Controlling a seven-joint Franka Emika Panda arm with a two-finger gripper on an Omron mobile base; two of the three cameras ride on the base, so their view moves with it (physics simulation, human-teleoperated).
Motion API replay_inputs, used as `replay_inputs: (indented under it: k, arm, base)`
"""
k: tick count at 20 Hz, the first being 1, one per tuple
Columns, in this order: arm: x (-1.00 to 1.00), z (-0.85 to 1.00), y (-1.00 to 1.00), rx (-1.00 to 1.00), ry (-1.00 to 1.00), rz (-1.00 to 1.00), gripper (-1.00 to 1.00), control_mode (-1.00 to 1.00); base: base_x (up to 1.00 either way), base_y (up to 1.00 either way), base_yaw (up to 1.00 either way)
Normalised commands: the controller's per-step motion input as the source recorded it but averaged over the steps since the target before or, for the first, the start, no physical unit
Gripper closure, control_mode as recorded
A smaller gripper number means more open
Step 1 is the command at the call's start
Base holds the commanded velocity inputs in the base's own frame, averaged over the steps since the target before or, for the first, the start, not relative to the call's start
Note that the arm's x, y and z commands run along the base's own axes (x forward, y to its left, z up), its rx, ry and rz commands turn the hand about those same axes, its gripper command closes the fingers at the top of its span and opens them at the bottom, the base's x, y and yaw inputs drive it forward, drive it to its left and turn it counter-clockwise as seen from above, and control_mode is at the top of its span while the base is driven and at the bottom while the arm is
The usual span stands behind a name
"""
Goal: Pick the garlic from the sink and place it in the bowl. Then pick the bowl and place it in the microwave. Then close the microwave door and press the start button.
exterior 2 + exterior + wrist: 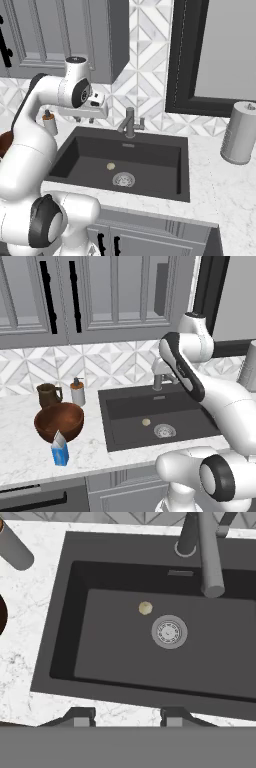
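The garlic (145,608) is a small pale lump on the floor of the dark sink (65,637), just up and left of the silver drain (169,632). The base views show the garlic (146,422) (111,166) beside the drain too. My gripper (84,120) hangs high over the sink, well above the garlic. In the hand view the gripper (127,717) is open, its fingertips (82,716) apart with nothing between them. The reddish-brown wooden bowl (59,423) stands on the counter left of the sink. The microwave and its door are out of view.
The grey faucet (159,376) (207,552) rises behind the sink and reaches over it. A brown mug (48,395) and a soap dispenser (77,392) stand behind the bowl, a blue carton (59,451) in front of it. A paper towel roll (241,132) stands right of the sink.
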Motion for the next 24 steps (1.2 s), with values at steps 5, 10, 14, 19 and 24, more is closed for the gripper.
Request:
replay_inputs:
  k: [5, 10, 14, 19, 24]
  arm:
    - [-0.04, -0.02, 0.10, -0.01, 0.00, 0.00, -1.00, -1.00]
    - [0.04, -0.44, 0.36, -0.01, 0.09, 0.00, -1.00, -1.00]
    - [0.05, -0.71, 0.34, -0.01, 0.09, 0.00, -1.00, -1.00]
    - [0.37, -0.65, 0.22, -0.07, -0.02, -0.02, -1.00, -1.00]
    - [0.31, -0.46, -0.08, -0.01, -0.05, -0.07, -1.00, -1.00]
  base:
    - [0.00, 0.00, 0.00]
    - [0.00, 0.00, 0.00]
    - [0.00, 0.00, 0.00]
    - [0.00, 0.00, 0.00]
    - [0.00, 0.00, 0.00]
